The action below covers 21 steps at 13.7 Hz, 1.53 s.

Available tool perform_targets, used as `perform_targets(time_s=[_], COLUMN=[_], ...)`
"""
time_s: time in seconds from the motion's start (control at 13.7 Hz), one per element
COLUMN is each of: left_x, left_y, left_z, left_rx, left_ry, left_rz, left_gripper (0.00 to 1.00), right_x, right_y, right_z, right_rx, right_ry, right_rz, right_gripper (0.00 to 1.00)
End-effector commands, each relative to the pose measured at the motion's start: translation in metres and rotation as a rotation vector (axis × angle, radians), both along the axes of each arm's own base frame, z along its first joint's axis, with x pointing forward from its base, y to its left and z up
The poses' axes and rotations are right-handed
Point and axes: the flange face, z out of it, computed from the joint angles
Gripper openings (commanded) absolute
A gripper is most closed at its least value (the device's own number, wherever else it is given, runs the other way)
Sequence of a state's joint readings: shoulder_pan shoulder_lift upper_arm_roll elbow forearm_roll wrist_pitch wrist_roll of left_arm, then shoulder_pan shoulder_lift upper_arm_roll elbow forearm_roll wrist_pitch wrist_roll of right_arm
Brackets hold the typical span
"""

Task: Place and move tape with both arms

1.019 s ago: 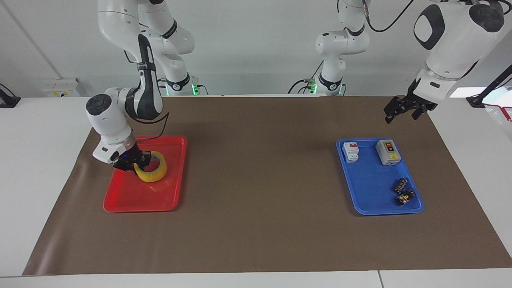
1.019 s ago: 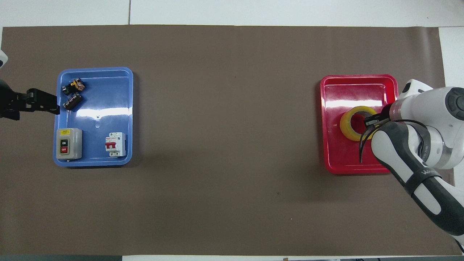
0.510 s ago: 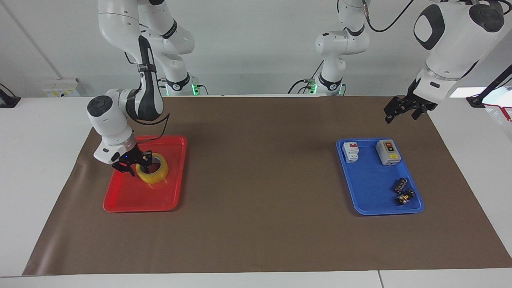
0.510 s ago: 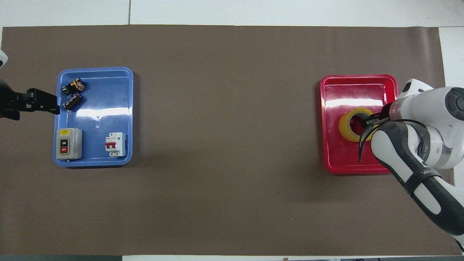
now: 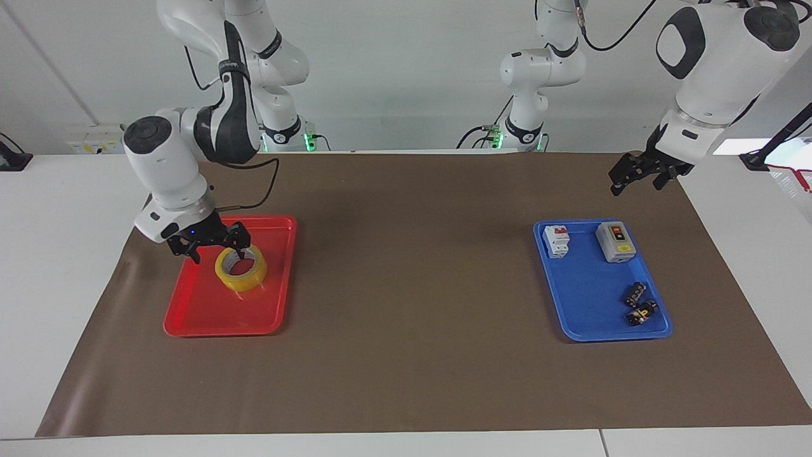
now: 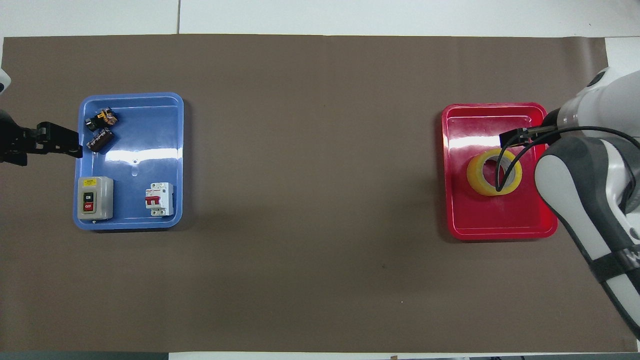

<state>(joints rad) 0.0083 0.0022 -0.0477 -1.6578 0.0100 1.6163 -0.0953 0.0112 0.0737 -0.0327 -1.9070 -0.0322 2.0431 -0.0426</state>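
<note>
The tape (image 5: 241, 269) lies flat in the red tray (image 5: 190, 317), a yellow ring with a white core; it also shows in the overhead view (image 6: 494, 175). My right gripper (image 5: 216, 249) is open and empty, raised well above the tape's rim on the side toward the right arm's end of the table; in the overhead view my right gripper (image 6: 517, 134) shows over the tray (image 6: 500, 225), with its black cable looping over the tape. My left gripper (image 5: 634, 181) is open and empty, waiting up in the air over the mat beside the blue tray (image 5: 590, 317).
The blue tray (image 6: 135, 150) holds a grey switch box (image 5: 615, 242), a white and red breaker (image 5: 557, 241) and two small black parts (image 5: 641, 304). A brown mat (image 5: 412, 285) covers the table between the trays. The bases of my two white arms stand at the robots' edge.
My right gripper let go of the tape, opened and rose off it. The tape settled flat in the red tray. The left arm has not moved.
</note>
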Motion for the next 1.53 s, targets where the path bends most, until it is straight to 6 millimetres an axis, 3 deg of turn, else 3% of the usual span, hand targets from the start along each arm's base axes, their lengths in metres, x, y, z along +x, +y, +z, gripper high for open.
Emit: perform_targets(time_s=[0.0, 0.29, 0.51, 0.87, 1.17, 1.31, 1.46], left_x=[-0.007, -0.007, -0.007, -0.007, -0.007, -0.007, -0.007], left_y=[0.002, 0.002, 0.001, 0.002, 0.002, 0.002, 0.002], left_z=[0.002, 0.002, 0.003, 0.003, 0.002, 0.002, 0.002], left_rx=[-0.026, -0.026, -0.026, -0.026, -0.026, -0.026, -0.026], left_ry=[-0.003, -0.003, -0.004, -0.004, -0.003, -0.003, -0.003], left_rz=[0.002, 0.002, 0.000, 0.002, 0.002, 0.002, 0.002], left_gripper=[1.00, 1.00, 1.00, 1.00, 1.00, 1.00, 1.00], right_x=[-0.014, -0.036, -0.048, -0.057, -0.053, -0.053, -0.053], right_y=[-0.002, -0.006, -0.007, -0.001, 0.002, 0.024, 0.031], right_z=[0.058, 0.140, 0.182, 0.198, 0.191, 0.191, 0.192], right_rx=[-0.008, 0.005, -0.003, -0.008, -0.021, -0.034, -0.052], right_ry=[0.011, 0.047, 0.088, 0.132, 0.111, 0.112, 0.109], right_rz=[-0.104, -0.150, -0.161, -0.172, -0.133, -0.090, -0.076], right_gripper=[1.00, 1.00, 1.00, 1.00, 1.00, 1.00, 1.00])
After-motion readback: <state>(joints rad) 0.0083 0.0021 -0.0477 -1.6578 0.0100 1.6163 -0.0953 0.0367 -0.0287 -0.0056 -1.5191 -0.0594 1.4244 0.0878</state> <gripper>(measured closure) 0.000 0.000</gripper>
